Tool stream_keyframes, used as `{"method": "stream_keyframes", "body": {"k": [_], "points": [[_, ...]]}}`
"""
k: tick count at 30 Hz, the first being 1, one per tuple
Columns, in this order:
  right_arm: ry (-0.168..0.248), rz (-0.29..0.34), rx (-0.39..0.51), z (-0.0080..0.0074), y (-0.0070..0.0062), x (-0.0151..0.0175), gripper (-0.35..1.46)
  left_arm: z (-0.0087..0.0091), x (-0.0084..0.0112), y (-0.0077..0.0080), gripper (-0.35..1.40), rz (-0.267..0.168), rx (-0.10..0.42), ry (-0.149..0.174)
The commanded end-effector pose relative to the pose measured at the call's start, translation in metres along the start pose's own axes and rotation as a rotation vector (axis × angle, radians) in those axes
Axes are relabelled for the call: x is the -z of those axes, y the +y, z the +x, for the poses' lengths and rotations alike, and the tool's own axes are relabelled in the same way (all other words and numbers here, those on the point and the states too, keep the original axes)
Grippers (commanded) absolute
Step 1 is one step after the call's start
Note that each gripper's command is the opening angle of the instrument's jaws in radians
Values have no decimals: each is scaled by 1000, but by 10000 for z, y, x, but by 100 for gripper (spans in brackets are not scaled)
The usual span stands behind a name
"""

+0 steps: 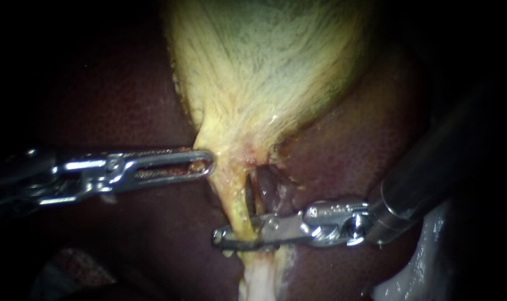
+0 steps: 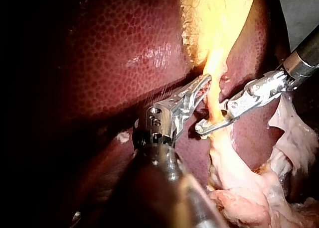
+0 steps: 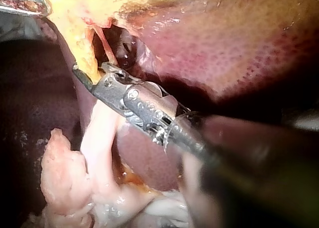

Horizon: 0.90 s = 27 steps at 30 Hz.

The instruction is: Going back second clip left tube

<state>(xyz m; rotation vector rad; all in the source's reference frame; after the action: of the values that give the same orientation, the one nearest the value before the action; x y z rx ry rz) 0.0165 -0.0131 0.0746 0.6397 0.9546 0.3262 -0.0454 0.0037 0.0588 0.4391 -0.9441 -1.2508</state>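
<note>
Nearest, the right instrument (image 1: 222, 237) is seen coming in from the right, its shaft crossing the liver (image 1: 365, 139). Its jaws are open around the left tube (image 1: 237, 203), one jaw on each side. This is at the tube's near end, just beyond pale tissue (image 1: 259, 276). The left tube is yellow and runs from the gallbladder (image 1: 264, 67) toward the camera. A darker tube (image 1: 266, 189) is seen just right of it, with a slit between them. Farther left, the left instrument (image 1: 206, 165) is laid level, and its slotted jaws are clamped on the gallbladder's narrow yellow neck.
</note>
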Motion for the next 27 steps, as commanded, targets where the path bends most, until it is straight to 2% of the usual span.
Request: {"method": "stream_keyframes", "body": {"k": [1,9,13,17,20,27], "points": [[0,0,-9,0,-1,0,-35,0,1,0,-35,0,0,0],[0,7,-74,0,-2,-1,-34,0,1,0,-35,0,0,0],[2,11,-97,2,-5,-2,18,0,2,0,-35,1,0,0],[43,21,-103,4,-5,-4,46,0,2,0,-35,1,0,0],[71,27,-67,5,-5,-4,53,0,3,1,-35,1,0,1],[82,33,-27,6,-6,5,58,1,4,1,-35,2,0,1]]}}
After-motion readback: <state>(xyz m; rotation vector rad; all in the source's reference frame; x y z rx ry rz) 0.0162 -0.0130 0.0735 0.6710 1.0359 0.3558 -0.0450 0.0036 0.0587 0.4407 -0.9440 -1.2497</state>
